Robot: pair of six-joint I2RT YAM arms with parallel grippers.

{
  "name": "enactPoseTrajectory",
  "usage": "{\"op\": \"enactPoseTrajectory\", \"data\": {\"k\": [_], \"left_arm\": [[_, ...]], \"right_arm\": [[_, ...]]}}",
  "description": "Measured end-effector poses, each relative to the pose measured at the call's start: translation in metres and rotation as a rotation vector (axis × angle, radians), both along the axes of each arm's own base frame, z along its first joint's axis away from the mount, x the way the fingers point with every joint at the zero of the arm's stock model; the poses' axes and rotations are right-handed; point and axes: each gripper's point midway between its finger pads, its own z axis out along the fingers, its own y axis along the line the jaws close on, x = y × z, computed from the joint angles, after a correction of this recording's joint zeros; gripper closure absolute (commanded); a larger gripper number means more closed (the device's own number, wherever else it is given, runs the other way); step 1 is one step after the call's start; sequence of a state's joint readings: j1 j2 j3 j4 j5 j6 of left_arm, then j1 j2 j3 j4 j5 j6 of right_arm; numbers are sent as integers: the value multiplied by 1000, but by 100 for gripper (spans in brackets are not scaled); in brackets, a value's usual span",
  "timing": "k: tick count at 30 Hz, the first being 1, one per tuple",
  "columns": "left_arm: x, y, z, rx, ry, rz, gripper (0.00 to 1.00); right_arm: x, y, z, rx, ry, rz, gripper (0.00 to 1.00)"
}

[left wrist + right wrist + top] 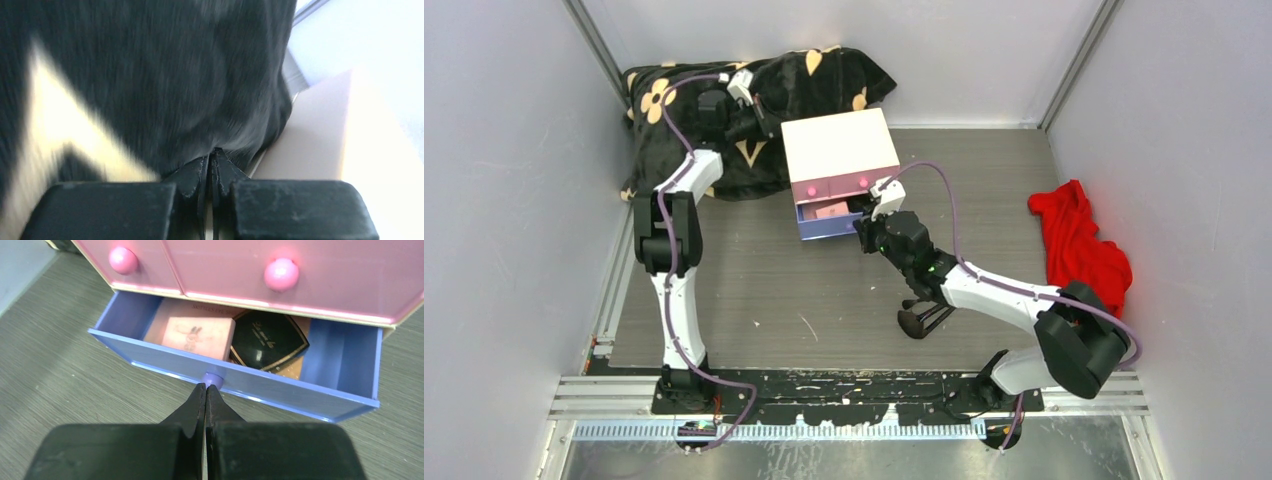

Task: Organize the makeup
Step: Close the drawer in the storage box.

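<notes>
L claw (211, 159): clenched, tips pressed into black cloth (794, 85) w/ cream flower print, at far-left corner of tabletop (824, 300). Can't tell if a fold is pinched betw. the fingers, since the wrist view is blurred. Cream box (839, 145) sits just right of that claw.

R claw (206, 390): clenched, nothing betw. the fingers. Tips are right at purple knob (214, 379) of blue drawer (165, 360), w/ the knob just beyond them. Touching or not, can't say.

Blue drawer = bottom of cream box; it stands open toward the near side. Two pink drawers (325, 275) above it are shut.

Makeup in blue drawer:
- pink square compact (200, 335), left of centre
- black compact (270, 337) w/ gold edge, just right of the pink one
- flat palette (180, 310), pinkish, under both and mostly covered

Black-handled brushes (919, 320) lie on tabletop, near side, under R forearm, well apart from the box.

Red cloth (1079, 245) is bunched at the right edge.
</notes>
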State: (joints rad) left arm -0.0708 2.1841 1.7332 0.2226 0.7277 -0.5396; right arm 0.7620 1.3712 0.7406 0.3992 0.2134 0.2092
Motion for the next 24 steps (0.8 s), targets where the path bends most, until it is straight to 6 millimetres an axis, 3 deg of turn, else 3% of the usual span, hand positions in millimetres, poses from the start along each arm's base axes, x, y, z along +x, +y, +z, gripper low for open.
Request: {"op": "enactPoseTrajectory", "data": {"k": [4,8,15,24], "left_arm": [[24,-7,25,-54,-55,-20,95],[33,-13,24,-95,-47,-46,95],[30,-24,16,-126,-34,-108,96],[10,-52,6,-143,-39,-240,97]], "right_arm": [[0,-5,-11,-32,27,-19,99],[2,-5,-22,-49,46,-29,99],[6,-4,-44,-95,81,-36,99],[24,-7,-52,-128,82,-88,99]]}}
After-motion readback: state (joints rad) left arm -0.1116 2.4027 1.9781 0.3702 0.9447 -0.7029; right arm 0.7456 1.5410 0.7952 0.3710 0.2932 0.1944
